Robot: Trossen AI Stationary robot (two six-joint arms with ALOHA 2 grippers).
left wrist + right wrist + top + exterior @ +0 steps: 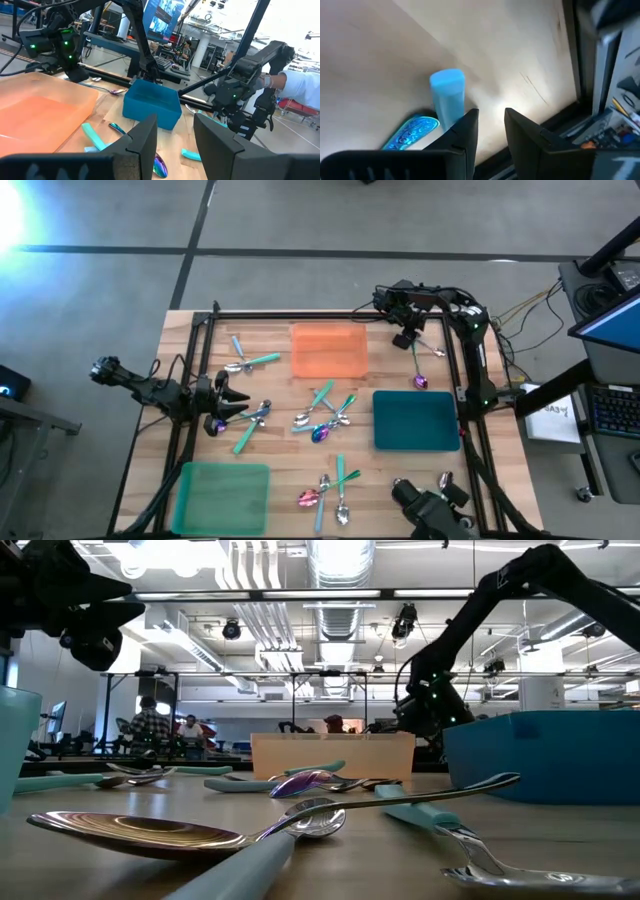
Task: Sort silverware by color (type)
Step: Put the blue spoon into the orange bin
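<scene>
Hovering open and empty, your right hand (491,131) nears a teal-handled silver spoon (447,97); grip its stiff, light, slippery handle mid-length.

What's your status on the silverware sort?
Left gripper open over spoons near table's left edge. Right gripper open by teal-handled utensil. Silverware still scattered; trays bare.

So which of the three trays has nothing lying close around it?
None of them. The orange tray and the teal tray each have spoons scattered right beside them; the green one's nearest spoon lies just behind its back edge.
</scene>
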